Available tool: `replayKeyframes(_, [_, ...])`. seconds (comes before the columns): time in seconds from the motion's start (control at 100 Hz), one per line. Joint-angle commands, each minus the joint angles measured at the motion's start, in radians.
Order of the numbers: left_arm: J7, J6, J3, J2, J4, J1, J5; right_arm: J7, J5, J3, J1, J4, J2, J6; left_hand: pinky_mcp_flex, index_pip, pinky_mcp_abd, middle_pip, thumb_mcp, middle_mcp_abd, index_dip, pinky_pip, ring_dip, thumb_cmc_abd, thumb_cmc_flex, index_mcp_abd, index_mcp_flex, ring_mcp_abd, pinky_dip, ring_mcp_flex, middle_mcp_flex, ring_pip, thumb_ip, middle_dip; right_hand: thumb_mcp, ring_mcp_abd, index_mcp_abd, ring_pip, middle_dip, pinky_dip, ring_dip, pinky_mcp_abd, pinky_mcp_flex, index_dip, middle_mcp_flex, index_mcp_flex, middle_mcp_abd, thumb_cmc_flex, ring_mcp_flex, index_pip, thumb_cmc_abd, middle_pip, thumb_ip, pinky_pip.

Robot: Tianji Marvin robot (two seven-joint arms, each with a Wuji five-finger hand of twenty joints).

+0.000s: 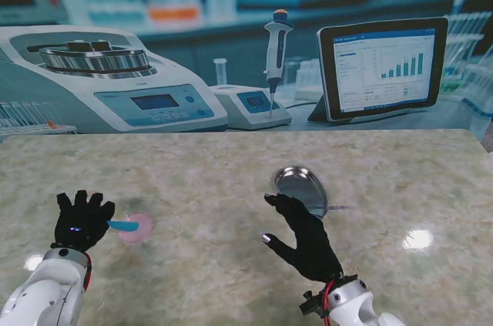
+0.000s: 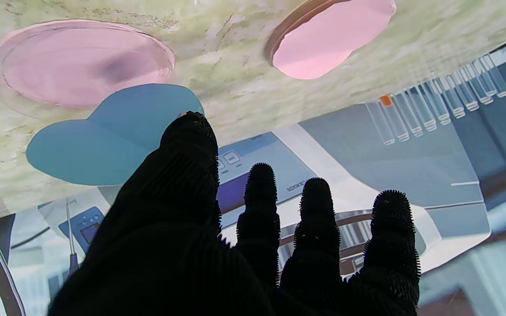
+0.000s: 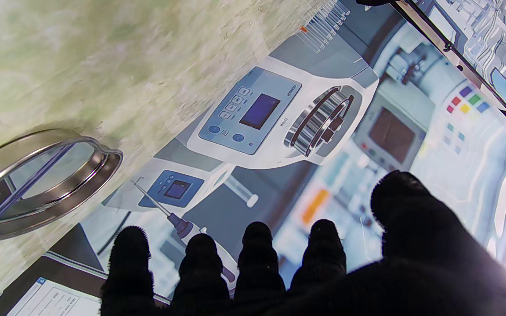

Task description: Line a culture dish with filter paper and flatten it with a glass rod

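1. status: your left hand (image 1: 79, 219) is part shut and holds the blue filter paper. the blue filter paper (image 1: 123, 225) is pinched at its thumb, above the table, overlapping the edge of the pink culture dish (image 1: 137, 228).
2. the left wrist view shows a second pink disc (image 2: 330, 37) farther along the table, perhaps a lid; leave it alone.
3. your right hand (image 1: 306, 235) is open and empty, hovering just nearer to me than the steel tray (image 1: 300, 188), where the glass rod (image 3: 24, 182) lies across the rim.
4. keep the paper pinched by its edge, keeping the thumb flat.
5. centre it over the dish before release.
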Motion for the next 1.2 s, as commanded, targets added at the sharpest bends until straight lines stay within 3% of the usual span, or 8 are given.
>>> replayKeyframes(0.0, [-0.003, 0.005, 0.005, 0.001, 0.009, -0.007, -0.001, 0.000, 0.002, -0.001, -0.008, -0.005, -0.004, 0.004, -0.013, 0.042, 0.005, -0.006, 0.027, -0.008, 0.038, 0.035, 0.015, 0.040, 0.033, -0.092, 0.026, 0.004, 0.001, 0.009, 0.001, -0.007, 0.033, 0.010, -0.004, -0.010, -0.013, 0.019, 0.004, -0.003, -0.005, 0.001, -0.009, 0.009, -0.017, -0.010, -0.015, 0.009, 0.003, 0.000, 0.014, 0.005, 0.017, 0.019])
replayKeyframes(0.64, [0.005, 0.038, 0.072, 0.004, 0.067, -0.075, -0.010, 0.000, 0.004, 0.003, -0.009, -0.004, -0.004, 0.003, -0.014, 0.041, 0.005, -0.004, -0.019, -0.007, 0.006, 0.041, 0.015, 0.062, 0.047, -0.101, 0.002, 0.005, -0.002, 0.008, -0.007, -0.002, 0.029, 0.010, -0.004, -0.011, -0.013, 0.020, 0.004, -0.003, -0.005, 0.000, -0.009, 0.009, -0.017, -0.010, -0.015, 0.009, 0.003, 0.000, 0.014, 0.006, 0.016, 0.018])
replayKeyframes(1.19, [-0.017, 0.044, 0.078, 0.007, 0.067, -0.075, 0.001, 0.001, 0.004, 0.002, -0.007, -0.001, -0.004, 0.004, -0.019, 0.024, -0.001, -0.019, -0.051, -0.018, -0.042, 0.035, 0.011, 0.067, 0.052, -0.110, -0.032, 0.001, -0.005, -0.001, -0.036, -0.010, 0.029, 0.003, -0.004, -0.011, -0.012, 0.020, 0.004, -0.002, -0.005, 0.000, -0.009, 0.010, -0.017, -0.010, -0.015, 0.007, 0.003, 0.000, 0.016, 0.006, 0.016, 0.019])
